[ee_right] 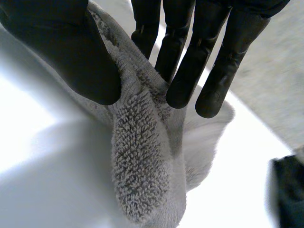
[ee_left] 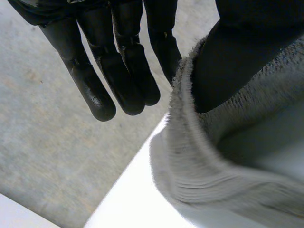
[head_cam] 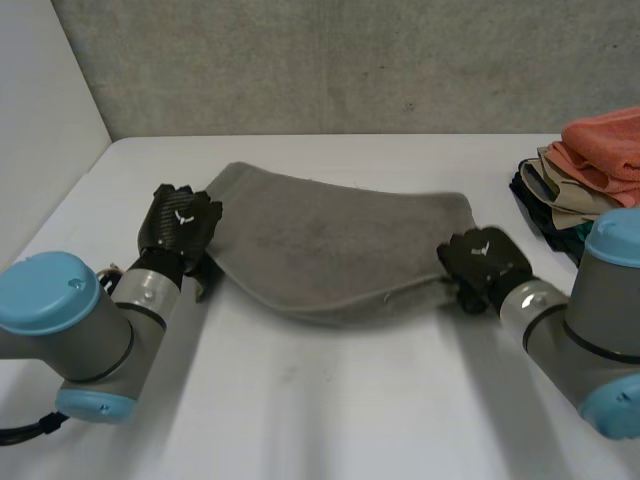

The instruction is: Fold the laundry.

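Observation:
A grey towel (head_cam: pixel 340 250) stretches across the middle of the white table (head_cam: pixel 330 420), held between both hands and sagging in its middle. My left hand (head_cam: pixel 180 225) is at the towel's left corner. In the left wrist view its straight fingers (ee_left: pixel 118 71) and thumb pinch the towel's edge (ee_left: pixel 190 123), which wraps round the thumb. My right hand (head_cam: pixel 485 262) grips the towel's near right corner. In the right wrist view a bunched fold of towel (ee_right: pixel 142 161) hangs between the thumb and fingers (ee_right: pixel 199 57), which pinch it.
A stack of folded cloths (head_cam: pixel 590 170), salmon on top with beige and dark ones below, lies at the table's right edge, close to my right arm. Its dark edge (ee_right: pixel 287 190) appears in the right wrist view. A grey wall stands behind the table.

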You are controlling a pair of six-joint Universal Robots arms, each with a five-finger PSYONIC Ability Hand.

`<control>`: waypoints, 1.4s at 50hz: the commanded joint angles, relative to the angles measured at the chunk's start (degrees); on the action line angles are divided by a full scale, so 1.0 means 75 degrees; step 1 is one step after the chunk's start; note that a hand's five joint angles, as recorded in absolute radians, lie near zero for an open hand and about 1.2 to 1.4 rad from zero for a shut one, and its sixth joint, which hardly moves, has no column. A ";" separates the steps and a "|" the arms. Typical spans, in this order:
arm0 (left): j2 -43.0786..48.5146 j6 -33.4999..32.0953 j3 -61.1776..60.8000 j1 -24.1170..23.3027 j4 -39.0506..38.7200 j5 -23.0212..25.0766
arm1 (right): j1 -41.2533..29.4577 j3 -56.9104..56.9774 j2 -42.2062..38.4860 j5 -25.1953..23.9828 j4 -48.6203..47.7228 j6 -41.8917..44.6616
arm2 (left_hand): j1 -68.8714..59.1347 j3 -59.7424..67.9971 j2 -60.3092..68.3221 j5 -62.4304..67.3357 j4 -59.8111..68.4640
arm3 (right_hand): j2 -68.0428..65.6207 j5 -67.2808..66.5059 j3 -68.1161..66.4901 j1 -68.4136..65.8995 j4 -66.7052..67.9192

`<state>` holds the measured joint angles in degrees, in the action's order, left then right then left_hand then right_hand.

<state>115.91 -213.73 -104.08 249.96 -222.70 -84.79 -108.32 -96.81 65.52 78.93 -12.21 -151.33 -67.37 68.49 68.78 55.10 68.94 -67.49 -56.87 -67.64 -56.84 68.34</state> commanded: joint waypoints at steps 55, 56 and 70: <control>-0.4132 -0.0048 -0.1192 0.1488 0.4789 0.0711 | 0.1142 -0.0206 0.2384 -0.0715 0.3759 0.2045 | -0.1684 0.1534 0.1496 0.1986 0.1475 | -0.1668 -0.1751 -0.1648 -0.3088 0.1554; -0.4378 -0.0212 -0.1227 0.1476 0.5139 0.0711 | 0.1154 -0.0182 0.2571 -0.0681 0.4167 0.2582 | -0.1684 0.1534 0.1496 0.1986 0.1475 | -0.1668 -0.1751 -0.1648 -0.3088 0.1554; -0.2895 -0.1725 -0.0831 0.1231 0.6528 0.0688 | 0.1330 -0.0113 0.1837 -0.0399 0.5356 0.4638 | -0.1684 0.1534 0.1496 0.1986 0.1475 | -0.1668 -0.1751 -0.1648 -0.3088 0.1554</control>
<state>81.18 -224.37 -114.28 260.45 -167.97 -79.23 -98.02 -99.13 86.06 74.76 28.74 -117.77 -66.50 68.29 68.58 55.92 68.67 -67.49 -56.88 -67.64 -56.84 68.35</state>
